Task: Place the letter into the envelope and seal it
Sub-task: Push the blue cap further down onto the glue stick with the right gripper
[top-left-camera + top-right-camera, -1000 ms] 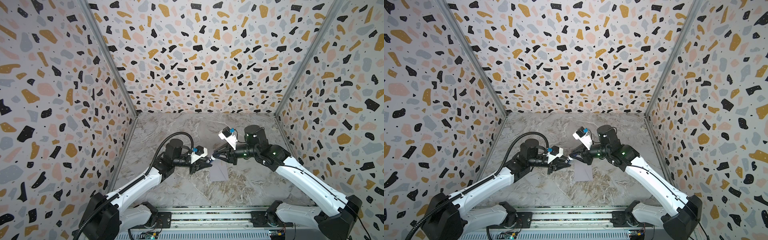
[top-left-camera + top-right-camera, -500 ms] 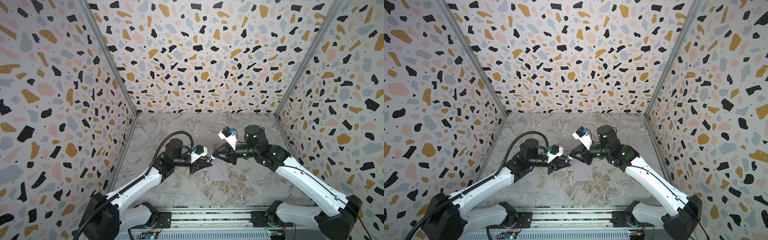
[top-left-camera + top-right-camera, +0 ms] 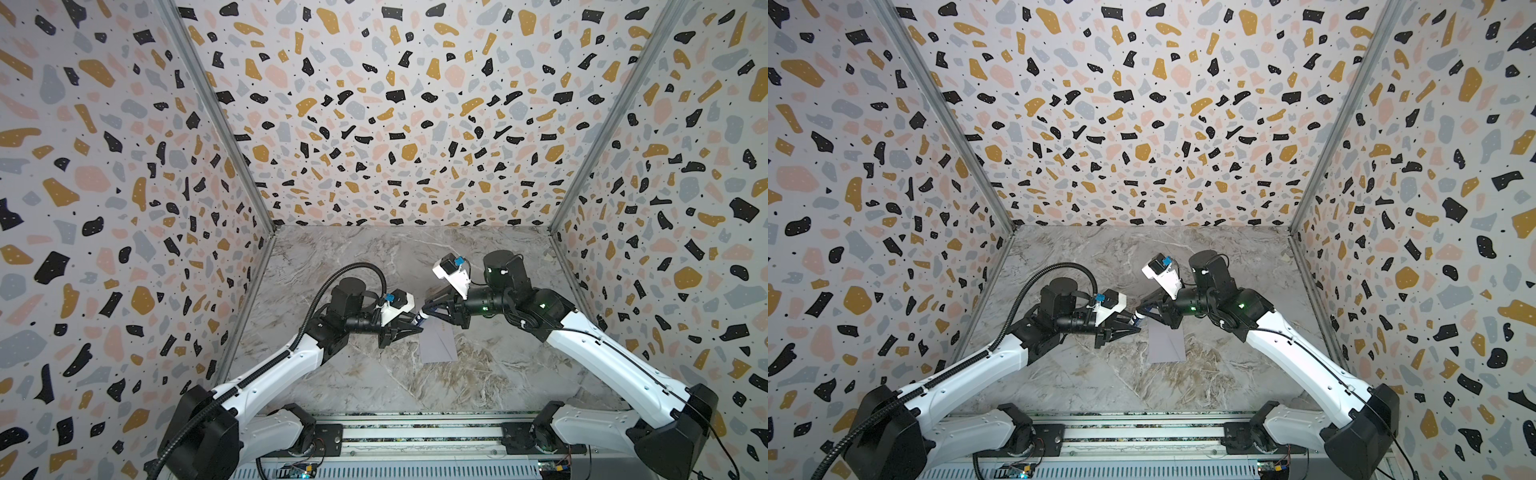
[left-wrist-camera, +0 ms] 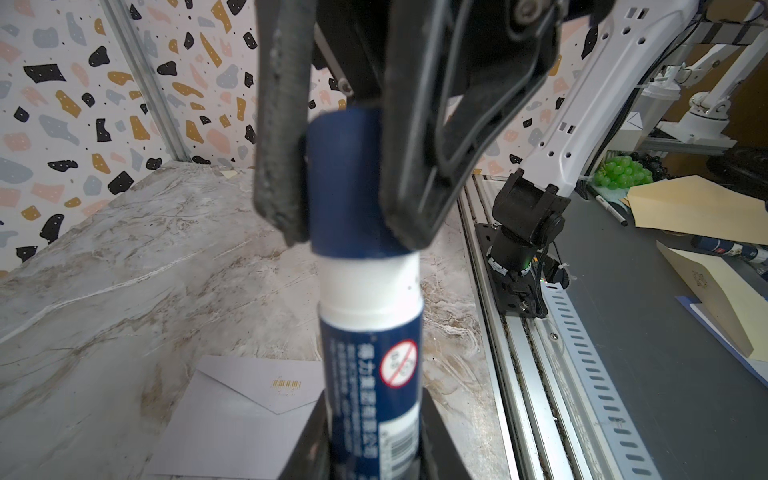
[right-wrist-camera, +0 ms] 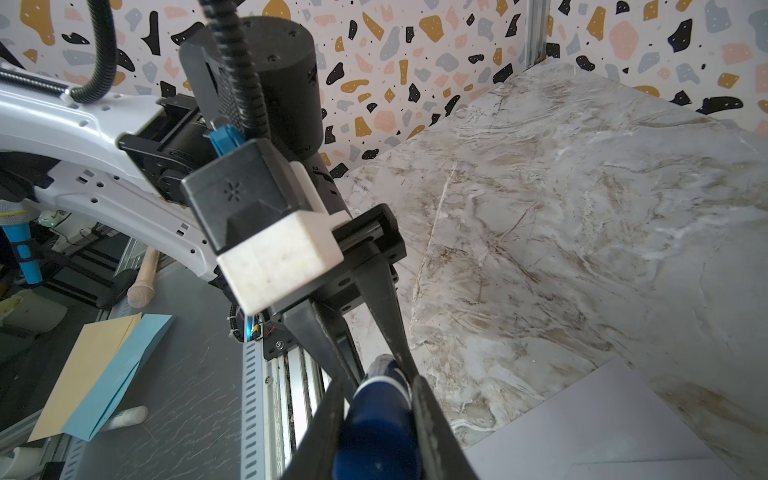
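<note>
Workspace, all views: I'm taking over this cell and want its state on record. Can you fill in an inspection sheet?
Surface: marble-patterned table, no spills seen.
Job's things: envelope lies flat, flap folded down; letter not seen.
Clutter: nothing seen.
Grippers: left pincer shut on the glue stick body; right pincer shut on its dark blue cap.
Cables: black corrugated hose loops over the left arm, away from both pincers.
Surroundings: terrazzo-print walls on three sides; outside the cell, a tan envelope and green grapes.
</note>
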